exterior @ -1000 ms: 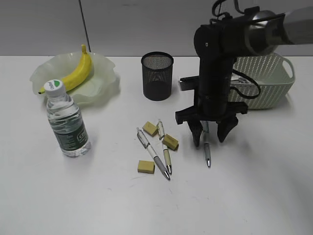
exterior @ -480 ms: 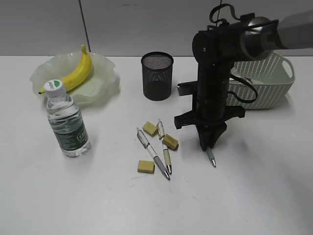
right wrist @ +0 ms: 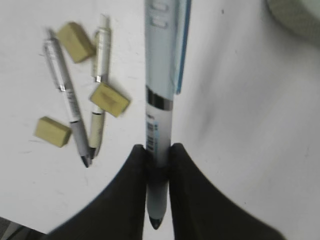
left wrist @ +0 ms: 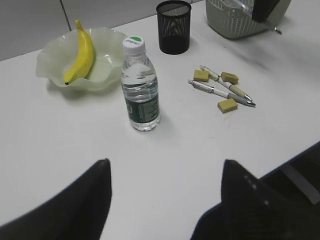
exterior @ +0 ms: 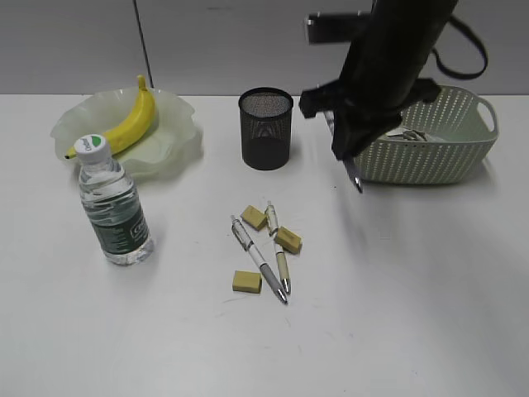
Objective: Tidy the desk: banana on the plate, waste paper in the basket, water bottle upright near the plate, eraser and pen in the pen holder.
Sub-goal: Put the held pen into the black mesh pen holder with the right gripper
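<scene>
My right gripper (exterior: 347,153) is shut on a white pen (right wrist: 159,115) and holds it in the air, between the black mesh pen holder (exterior: 266,128) and the sage basket (exterior: 463,157); the pen tip (exterior: 355,184) pokes out below. Two pens (exterior: 263,260) and three tan erasers (exterior: 288,239) lie on the white desk (exterior: 413,314). The banana (exterior: 132,122) lies in the green glass plate (exterior: 178,145). The water bottle (exterior: 111,207) stands upright in front of the plate. Crumpled paper (exterior: 407,135) lies in the basket. My left gripper (left wrist: 165,167) is open and empty over the near desk.
A grey wall runs behind the desk. The desk's edge (left wrist: 295,155) shows at the right of the left wrist view. The pens and erasers (right wrist: 82,95) lie left of my held pen in the right wrist view.
My right gripper closed on the pen lying on the desk and lifted it nearly straight up. Nothing else moved.
</scene>
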Robot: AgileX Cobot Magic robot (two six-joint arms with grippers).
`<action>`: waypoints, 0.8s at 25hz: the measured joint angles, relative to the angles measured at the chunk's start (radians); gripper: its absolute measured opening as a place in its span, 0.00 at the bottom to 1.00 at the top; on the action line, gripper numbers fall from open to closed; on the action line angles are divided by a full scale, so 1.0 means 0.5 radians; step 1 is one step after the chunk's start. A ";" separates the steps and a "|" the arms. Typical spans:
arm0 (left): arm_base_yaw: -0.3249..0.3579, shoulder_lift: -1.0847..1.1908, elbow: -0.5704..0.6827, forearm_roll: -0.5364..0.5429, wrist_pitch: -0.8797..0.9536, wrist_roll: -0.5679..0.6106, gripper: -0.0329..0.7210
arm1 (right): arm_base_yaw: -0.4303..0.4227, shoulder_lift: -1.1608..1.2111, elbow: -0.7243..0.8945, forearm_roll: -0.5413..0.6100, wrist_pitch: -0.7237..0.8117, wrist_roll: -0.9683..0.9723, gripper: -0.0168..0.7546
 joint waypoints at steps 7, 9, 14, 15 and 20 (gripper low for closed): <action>0.000 0.000 0.000 0.000 0.000 0.000 0.72 | 0.000 -0.350 0.000 0.070 -0.441 -0.285 0.16; 0.000 0.000 0.000 0.000 0.000 0.000 0.72 | 0.000 -0.351 0.000 0.070 -0.658 -0.334 0.16; 0.000 0.000 0.000 0.000 0.000 0.000 0.72 | 0.000 -0.246 0.000 0.068 -1.195 -0.389 0.16; 0.000 0.000 0.000 0.000 0.000 0.000 0.72 | 0.000 -0.216 0.000 0.068 -1.314 -0.412 0.16; 0.000 0.000 0.000 0.000 0.000 0.000 0.72 | 0.000 0.026 0.000 0.058 -1.867 -0.452 0.16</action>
